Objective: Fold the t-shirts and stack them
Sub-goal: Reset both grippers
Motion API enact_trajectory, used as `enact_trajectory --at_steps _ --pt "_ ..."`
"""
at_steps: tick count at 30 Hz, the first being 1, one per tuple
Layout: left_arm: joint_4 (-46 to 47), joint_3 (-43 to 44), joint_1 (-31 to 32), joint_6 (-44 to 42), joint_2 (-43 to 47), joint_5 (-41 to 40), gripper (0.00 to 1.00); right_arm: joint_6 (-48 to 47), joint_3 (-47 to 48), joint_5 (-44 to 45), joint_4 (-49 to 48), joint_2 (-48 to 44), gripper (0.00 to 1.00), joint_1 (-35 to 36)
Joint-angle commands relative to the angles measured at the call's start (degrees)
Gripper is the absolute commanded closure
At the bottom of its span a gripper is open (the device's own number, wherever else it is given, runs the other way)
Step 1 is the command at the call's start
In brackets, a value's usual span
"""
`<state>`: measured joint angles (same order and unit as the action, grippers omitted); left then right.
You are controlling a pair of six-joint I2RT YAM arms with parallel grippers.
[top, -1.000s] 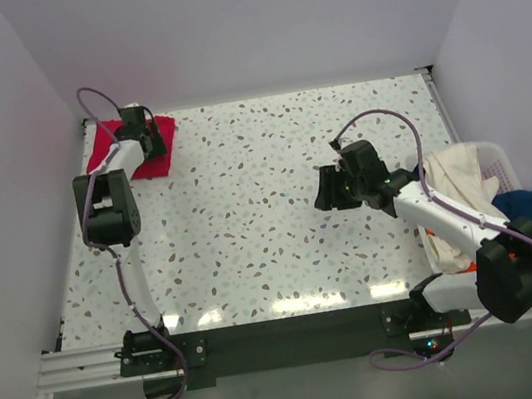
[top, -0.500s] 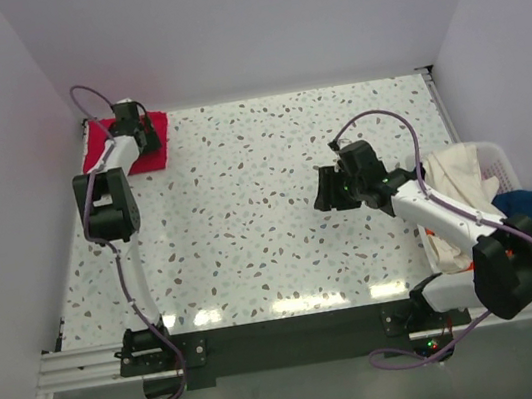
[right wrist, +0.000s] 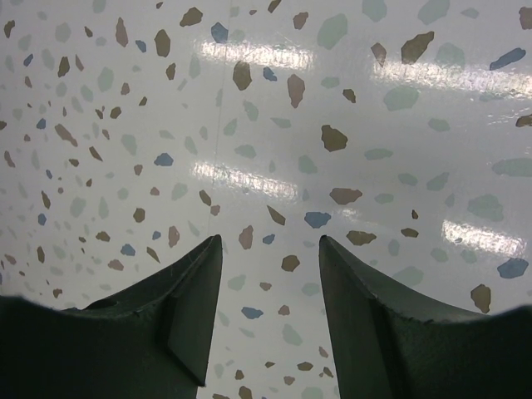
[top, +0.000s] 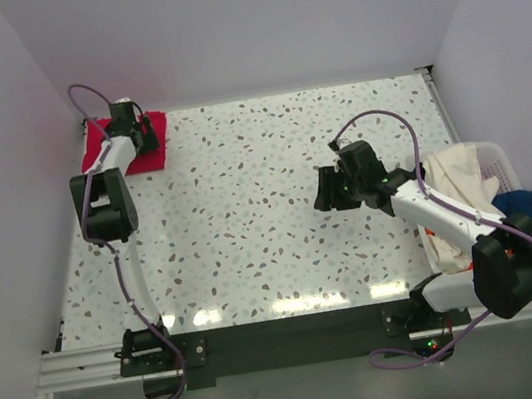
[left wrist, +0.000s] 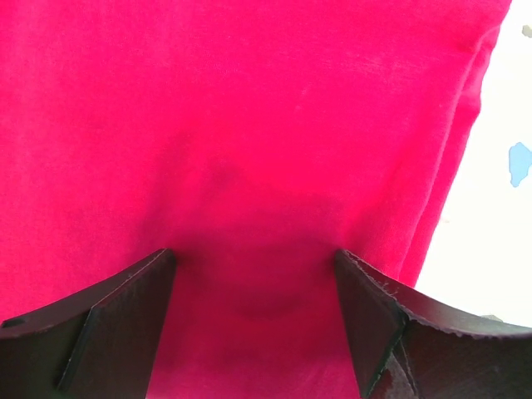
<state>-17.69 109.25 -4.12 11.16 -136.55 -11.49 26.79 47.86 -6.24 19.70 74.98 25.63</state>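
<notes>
Hovering over red t-shirt (left wrist: 249,125), left pincer (left wrist: 253,258) wide; right pincer (right wrist: 270,245) parted, empty, above table (right wrist: 332,83).

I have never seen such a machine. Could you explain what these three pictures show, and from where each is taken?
Two robot arms are bolted to a speckled table. The wide picture looks down from above; the other two come from wrist cameras. The left gripper is open over a folded red t-shirt in the far left corner. The right gripper is open over bare table, holding nothing. A cream-white shirt and a dark blue shirt lie in a basket at right.
</notes>
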Motion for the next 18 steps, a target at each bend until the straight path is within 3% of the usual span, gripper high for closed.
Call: enact_trajectory --at_steps 1,9,12,18 --pt "2.31 -0.53 -0.71 -2.19 5.15 0.68 0.18 -0.51 2.06 -0.35 -1.25 -0.01 0.46 0.3" --pt "5.04 -5.53 1.65 -1.5 17.17 -0.64 0.16 0.37 4.26 0.17 -0.63 -1.59 0.46 0.3" --pt "6.97 -12.81 3.59 0.88 24.38 -0.2 0.16 0.64 5.31 1.14 0.33 -2.99 0.45 0.3" --pt "13.38 -36.01 14.12 6.59 42.75 -1.87 0.16 0.28 6.9 3.69 3.76 -7.21 0.45 0.21"
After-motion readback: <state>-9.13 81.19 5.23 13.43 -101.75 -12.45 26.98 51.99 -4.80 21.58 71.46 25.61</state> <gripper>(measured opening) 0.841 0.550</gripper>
